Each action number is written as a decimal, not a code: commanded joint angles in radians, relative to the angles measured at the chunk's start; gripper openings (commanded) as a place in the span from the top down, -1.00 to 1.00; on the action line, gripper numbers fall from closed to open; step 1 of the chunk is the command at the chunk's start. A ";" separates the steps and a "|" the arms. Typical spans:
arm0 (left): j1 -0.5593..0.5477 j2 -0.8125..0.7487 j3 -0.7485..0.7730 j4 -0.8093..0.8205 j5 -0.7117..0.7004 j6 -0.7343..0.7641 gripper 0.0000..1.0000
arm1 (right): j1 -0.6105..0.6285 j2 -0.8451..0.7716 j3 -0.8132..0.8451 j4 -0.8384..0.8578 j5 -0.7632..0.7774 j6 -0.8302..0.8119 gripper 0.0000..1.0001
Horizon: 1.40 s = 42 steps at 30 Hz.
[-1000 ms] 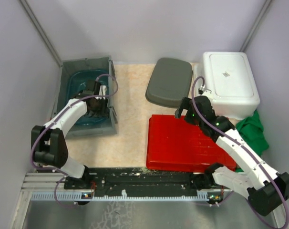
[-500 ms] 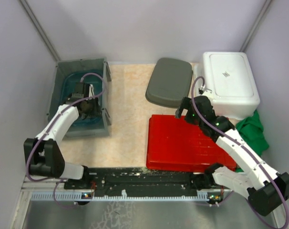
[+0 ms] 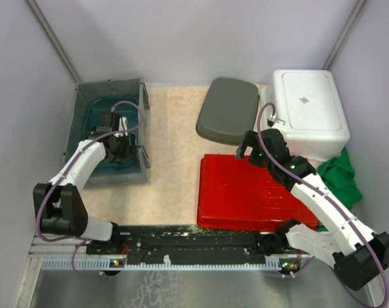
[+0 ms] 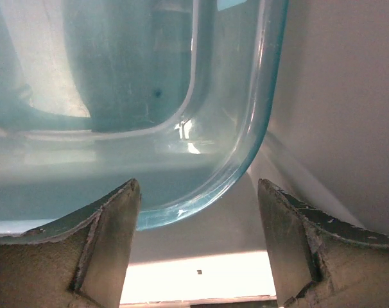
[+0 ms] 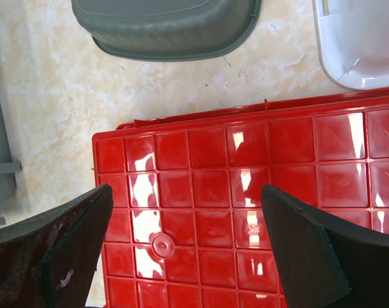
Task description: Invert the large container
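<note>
The large grey bin (image 3: 108,86) stands upright at the left, with a translucent blue tub (image 3: 95,115) inside it. My left gripper (image 3: 121,151) is open inside the bin by its near right corner. In the left wrist view the blue tub's rounded corner (image 4: 181,147) lies just beyond my open gripper (image 4: 198,247), with the grey bin wall (image 4: 339,96) to the right; nothing is between the jaws. My right gripper (image 3: 244,147) is open and empty above the far left part of an upturned red crate (image 3: 246,196).
A grey lid (image 3: 228,110) lies at the back centre and a white tub (image 3: 308,106) at the back right. A green cloth (image 3: 341,176) lies by the right wall. In the right wrist view the red crate (image 5: 246,192), grey lid (image 5: 162,25) and white tub (image 5: 361,45) show.
The grey bin has shifted left and settled square from its tilted stance a second ago. My left arm moved left with it. The right arm has not moved.
</note>
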 commanded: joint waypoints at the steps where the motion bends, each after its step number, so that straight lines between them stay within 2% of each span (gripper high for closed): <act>1: -0.016 -0.009 0.039 -0.037 0.038 0.097 -0.62 | -0.003 -0.011 0.008 0.039 0.009 -0.006 -0.97; 5: -0.016 -0.092 0.003 0.032 0.030 0.216 -0.68 | -0.003 -0.005 0.007 0.045 0.005 -0.001 -0.97; 10: -0.017 -0.167 -0.086 0.147 0.184 0.416 -0.55 | -0.003 0.014 0.011 0.061 -0.013 0.004 -0.97; 15: -0.017 -0.255 -0.195 0.243 0.224 0.589 -0.58 | -0.003 0.033 0.040 0.047 -0.013 -0.004 -0.97; 20: -0.016 -0.248 -0.246 0.283 0.221 0.657 -0.55 | -0.003 0.035 0.044 0.049 -0.015 -0.008 -0.97; 28: -0.017 -0.172 -0.293 0.353 0.175 0.692 -0.33 | -0.003 0.041 0.057 0.035 -0.022 -0.011 -0.97; 31: -0.016 -0.157 -0.287 0.356 0.176 0.683 -0.11 | -0.003 0.034 0.057 0.027 -0.017 -0.012 -0.97; 36: -0.016 -0.157 -0.250 0.332 0.172 0.673 0.56 | -0.003 0.022 0.046 0.025 -0.013 -0.012 -0.97; 40: -0.016 -0.171 -0.162 0.262 0.165 0.648 0.74 | -0.003 0.025 0.044 0.032 -0.016 -0.011 -0.97; 42: -0.016 -0.183 -0.102 0.213 0.161 0.630 0.97 | -0.003 0.031 0.045 0.036 -0.019 -0.012 -0.97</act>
